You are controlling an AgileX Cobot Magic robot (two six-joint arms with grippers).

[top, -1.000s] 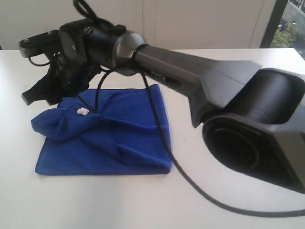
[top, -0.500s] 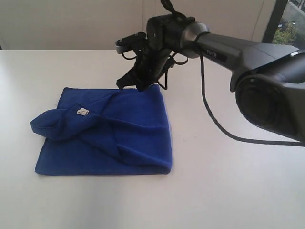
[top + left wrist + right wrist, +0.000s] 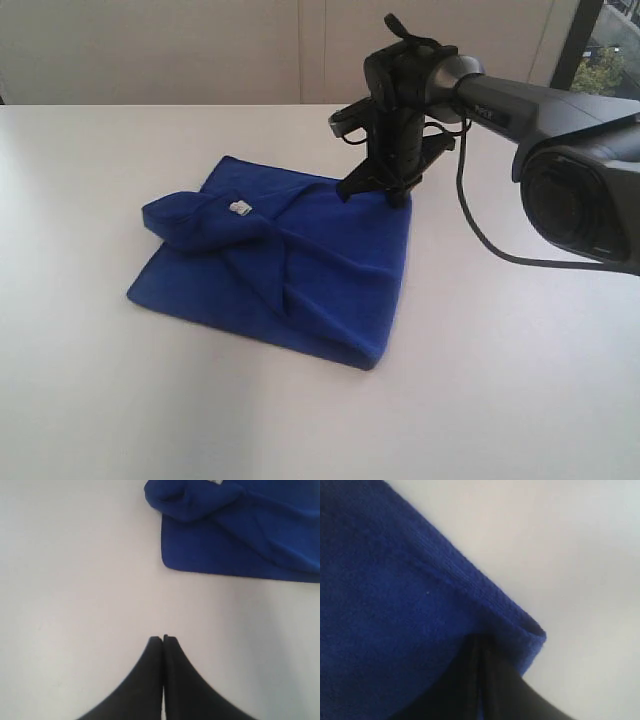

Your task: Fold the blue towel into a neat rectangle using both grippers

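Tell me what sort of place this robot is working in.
Probably an office or lab room: a plain white table with a blue towel on it, pale panelled walls behind, and a window with greenery outside at the far right.

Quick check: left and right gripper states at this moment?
Left gripper: closed, empty, over bare table beside the blue towel.
Right gripper: closed, apparently pinching a corner of the blue towel.
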